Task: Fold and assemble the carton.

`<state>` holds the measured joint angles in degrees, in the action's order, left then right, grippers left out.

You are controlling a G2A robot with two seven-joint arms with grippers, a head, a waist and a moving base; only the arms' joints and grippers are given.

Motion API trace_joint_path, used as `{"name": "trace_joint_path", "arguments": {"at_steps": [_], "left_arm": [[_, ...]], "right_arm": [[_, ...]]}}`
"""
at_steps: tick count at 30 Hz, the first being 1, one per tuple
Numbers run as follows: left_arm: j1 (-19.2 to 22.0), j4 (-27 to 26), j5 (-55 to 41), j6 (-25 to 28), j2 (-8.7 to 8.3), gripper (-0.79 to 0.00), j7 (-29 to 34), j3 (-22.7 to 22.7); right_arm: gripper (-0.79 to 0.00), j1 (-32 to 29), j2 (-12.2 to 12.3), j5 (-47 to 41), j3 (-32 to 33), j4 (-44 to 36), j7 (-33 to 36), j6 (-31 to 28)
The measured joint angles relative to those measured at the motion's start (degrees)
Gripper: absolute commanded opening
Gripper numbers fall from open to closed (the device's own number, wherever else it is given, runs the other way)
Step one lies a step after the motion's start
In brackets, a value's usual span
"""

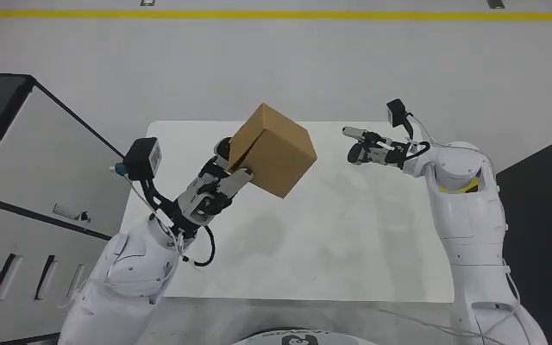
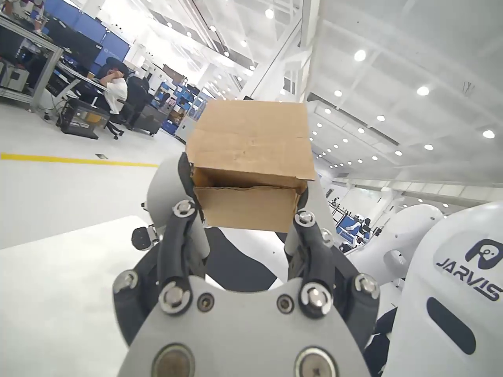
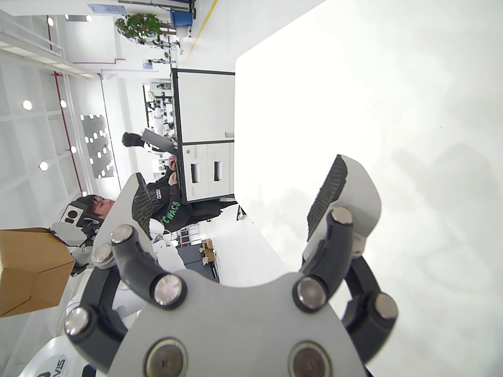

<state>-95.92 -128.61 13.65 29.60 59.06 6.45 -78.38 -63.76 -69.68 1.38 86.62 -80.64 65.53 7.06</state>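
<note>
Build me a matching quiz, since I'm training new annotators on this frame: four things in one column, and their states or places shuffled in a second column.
Things:
1. carton
2. left gripper
3. right gripper
4. floor line

States:
A. open, holding nothing
B. yellow, beyond the table
C. brown, held up in the air
D. shut on the carton

Pairs: 1-C, 2-D, 3-A, 4-B

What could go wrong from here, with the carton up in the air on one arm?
1. The carton hangs tilted above the table, pinched at one end by the left gripper alone. It could pivot or slip out.
2. In the left wrist view the flaps at the gripped end gape. Squeezing may buckle them or let them spring open.
3. The right gripper is open and apart from the carton, so nothing would catch it.
</note>
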Motion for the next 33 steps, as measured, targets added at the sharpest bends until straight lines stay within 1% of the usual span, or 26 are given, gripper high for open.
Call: {"name": "trace_joint_path", "arguments": {"at_steps": [2,3,5,7,9,11,13,15,18,20,27,29,31,32,33], "left_arm": [[0.06,-0.06,-0.51,-0.42,0.07,-0.785,-0.42,-0.05],[0.08,-0.06,-1.53,-1.44,0.12,-0.785,-0.69,-0.18],[0.09,-0.08,-3.68,-3.58,0.11,-0.785,0.8,-0.59],[0.3,-0.23,-7.5,-6.38,-0.08,-0.785,5.01,-1.54],[0.98,-0.34,-9.92,-8.25,-0.31,-0.785,8.46,-3.45],[1.51,-0.38,-12.55,-9.39,-0.55,-0.785,12.48,-4.61],[2.36,-0.11,-16.15,-10.89,-0.88,-0.785,18.52,-5.91],[3.18,0.98,-21.44,-12.61,-0.9,-0.785,21.49,-7.18],[4.18,3.05,-31.37,-14.81,-0.83,-0.785,22.76,-8.13],[4.39,3.58,-35.2,-15.36,-0.81,-0.785,23.81,-8.31],[4.38,3.54,-34.84,-15.31,-0.8,-0.785,23.8,-8.28],[4.31,3.62,-35.69,-15.48,-0.7,-0.785,22.89,-8.2],[4.56,3.69,-38.85,-16.73,-0.64,-0.785,23.59,-7.86],[4.84,3.81,-40.93,-17.72,-0.65,-0.785,25.02,-7.91],[5.25,3.99,-44.67,-19.8,-0.68,-0.785,27.62,-7.84]], "right_arm": [[0.0,0.0,0.0,0.0,0.0,0.0,0.0,0.0],[0.0,0.0,0.0,0.0,0.0,0.0,0.0,0.0],[0.0,0.0,0.0,0.0,0.0,0.0,0.0,0.0],[0.0,0.0,0.0,0.0,0.0,0.0,0.0,0.0],[0.0,0.0,0.0,0.0,0.0,0.0,0.0,0.0],[0.0,0.0,0.0,0.0,0.0,0.0,0.0,0.0],[0.0,0.0,0.0,0.0,0.0,0.0,0.0,0.0],[0.0,0.0,0.0,0.0,0.0,0.0,0.0,0.0],[0.0,0.0,0.0,0.0,0.0,0.0,0.0,0.0],[0.0,0.0,0.0,0.0,0.0,0.0,0.0,0.0],[0.0,0.0,0.0,0.0,0.0,0.0,0.0,0.0],[0.0,0.0,0.0,0.0,0.0,0.0,0.0,0.0],[0.0,0.0,0.0,0.0,0.0,0.0,0.0,0.0],[0.0,0.0,0.0,0.0,0.0,0.0,0.0,0.0],[0.0,0.0,0.0,0.0,0.0,0.0,0.0,0.0]]}}
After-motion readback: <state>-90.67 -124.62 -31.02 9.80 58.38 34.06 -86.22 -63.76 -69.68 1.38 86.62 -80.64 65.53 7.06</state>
